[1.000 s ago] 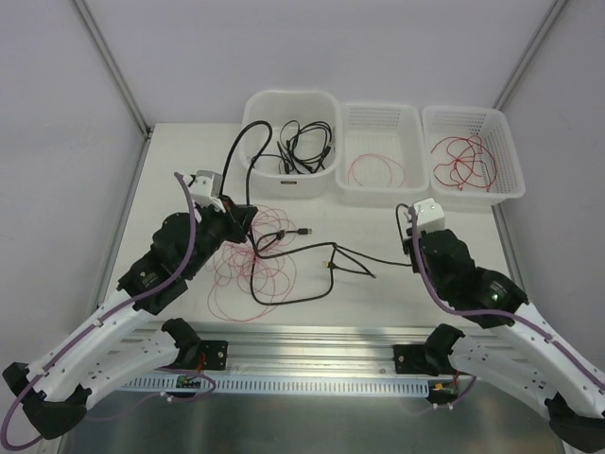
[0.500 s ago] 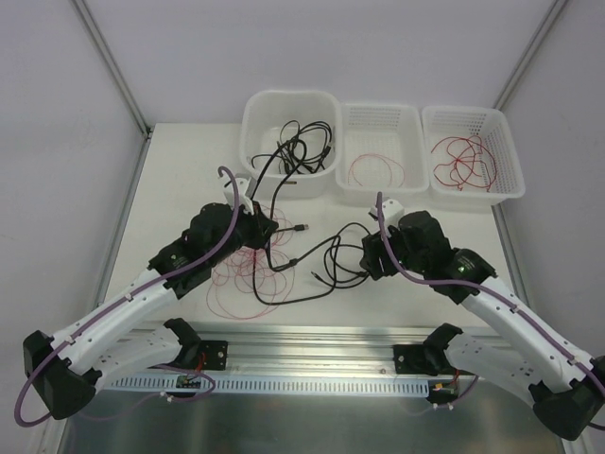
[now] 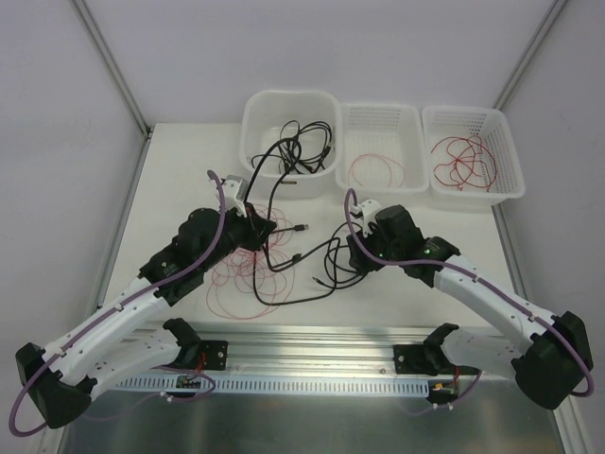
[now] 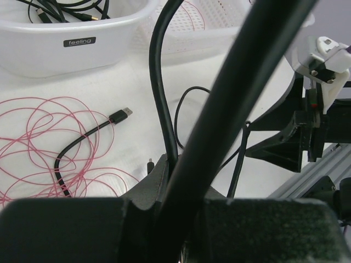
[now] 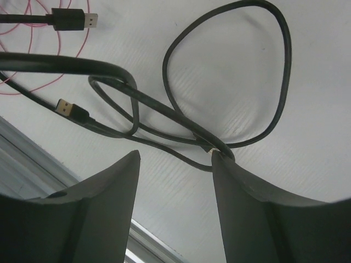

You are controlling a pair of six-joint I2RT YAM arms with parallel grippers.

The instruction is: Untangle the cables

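Black cables (image 3: 326, 265) lie tangled at the table's middle, next to loops of thin red wire (image 3: 248, 274). My left gripper (image 3: 267, 229) is shut on a black cable (image 4: 162, 98) that rises from its jaws and loops back down to the table. In the left wrist view my left gripper (image 4: 173, 164) has red wire loops (image 4: 33, 131) and a USB plug (image 4: 122, 114) to its left. My right gripper (image 3: 352, 252) is open just over the black tangle. In the right wrist view my right gripper (image 5: 175, 156) holds nothing, and a cable loop (image 5: 277, 66) touches one fingertip (image 5: 219, 159).
The white bin holds more black cables (image 3: 302, 142). Two white baskets (image 3: 383, 113) (image 3: 506, 142) at the back right hold red wires. An aluminium rail (image 3: 312, 345) runs along the near edge. Another USB plug (image 5: 68, 107) lies by the black tangle.
My right gripper has swung left and down onto the black tangle. My left gripper moved right with its cable, and the black cables on the table have bunched up.
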